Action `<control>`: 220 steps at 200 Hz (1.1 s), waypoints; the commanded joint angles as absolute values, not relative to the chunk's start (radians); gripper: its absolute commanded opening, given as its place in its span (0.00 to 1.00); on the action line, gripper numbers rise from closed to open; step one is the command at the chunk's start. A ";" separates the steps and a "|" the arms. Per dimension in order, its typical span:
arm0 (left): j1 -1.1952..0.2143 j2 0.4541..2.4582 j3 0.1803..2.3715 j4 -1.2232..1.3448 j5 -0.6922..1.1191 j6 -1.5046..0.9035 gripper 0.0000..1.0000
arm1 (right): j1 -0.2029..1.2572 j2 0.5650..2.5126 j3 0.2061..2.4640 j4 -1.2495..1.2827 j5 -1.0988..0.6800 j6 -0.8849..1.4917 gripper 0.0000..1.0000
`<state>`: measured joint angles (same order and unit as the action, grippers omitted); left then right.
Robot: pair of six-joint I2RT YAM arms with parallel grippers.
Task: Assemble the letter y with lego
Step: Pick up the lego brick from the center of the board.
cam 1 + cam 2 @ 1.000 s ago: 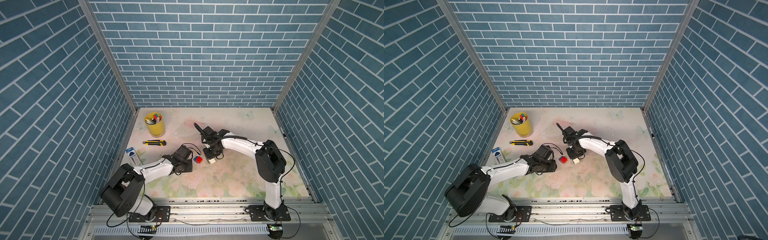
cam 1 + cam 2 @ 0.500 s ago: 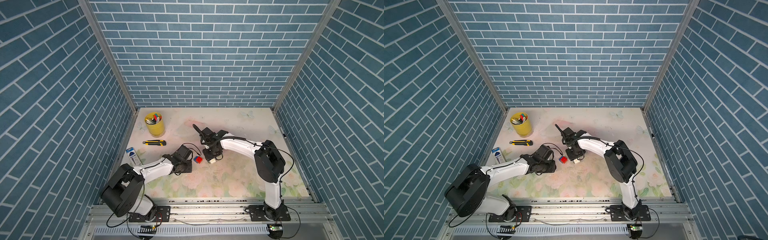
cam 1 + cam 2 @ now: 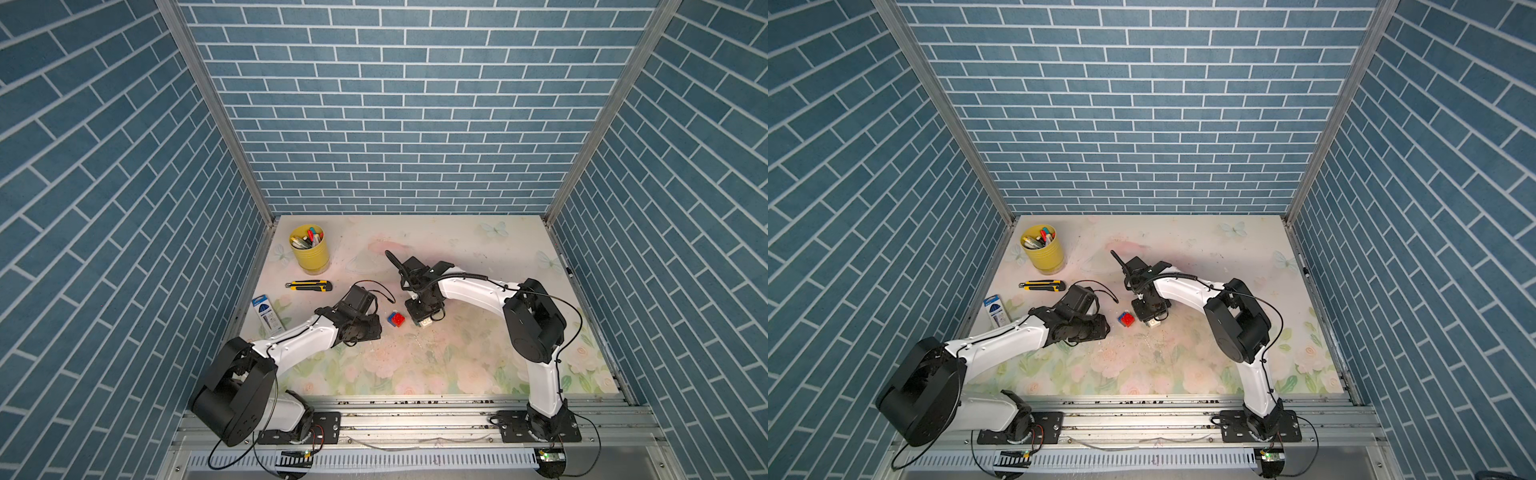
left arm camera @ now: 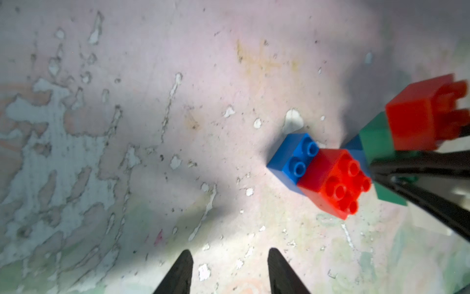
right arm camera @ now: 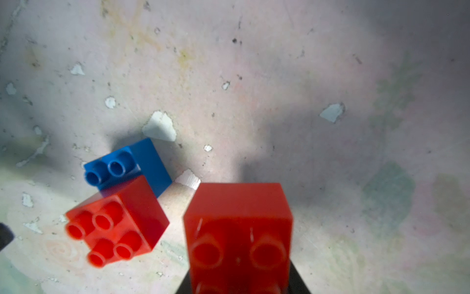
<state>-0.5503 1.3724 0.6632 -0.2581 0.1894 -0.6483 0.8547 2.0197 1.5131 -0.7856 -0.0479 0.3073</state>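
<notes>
The enclosure walls (image 3: 395,104) carry a teal-blue brick pattern with pale grout lines. The worktop (image 3: 457,361) has a faded pastel floral print of pink roses, green leaves and pale blue butterflies, flecked with white chips. Near its left edge are a yellow round cup (image 3: 309,255) of multicoloured pens, a yellow-and-black utility knife (image 3: 308,285) and a blue-and-white cardboard box (image 3: 267,313). A glossy red square studded plastic brick (image 4: 335,183) sits on a blue square studded plastic brick (image 4: 292,157). The multicolour cluster of joined bricks (image 4: 412,119) shows red, green and blue, plus a white brick (image 3: 426,323). The left arm (image 3: 299,340) and right arm (image 3: 473,293) are white with black joints.
</notes>
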 commanded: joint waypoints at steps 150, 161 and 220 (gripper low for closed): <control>-0.391 1.556 0.385 0.431 0.572 -0.800 0.68 | 0.847 1.955 1.450 -0.762 -0.046 0.316 0.28; -0.389 1.559 0.386 0.427 0.567 -0.797 0.68 | 0.846 1.954 1.449 -0.764 -0.046 0.316 0.28; -0.389 1.556 0.429 0.280 0.535 -0.719 0.66 | 0.847 1.954 1.466 -0.777 -0.044 0.310 0.28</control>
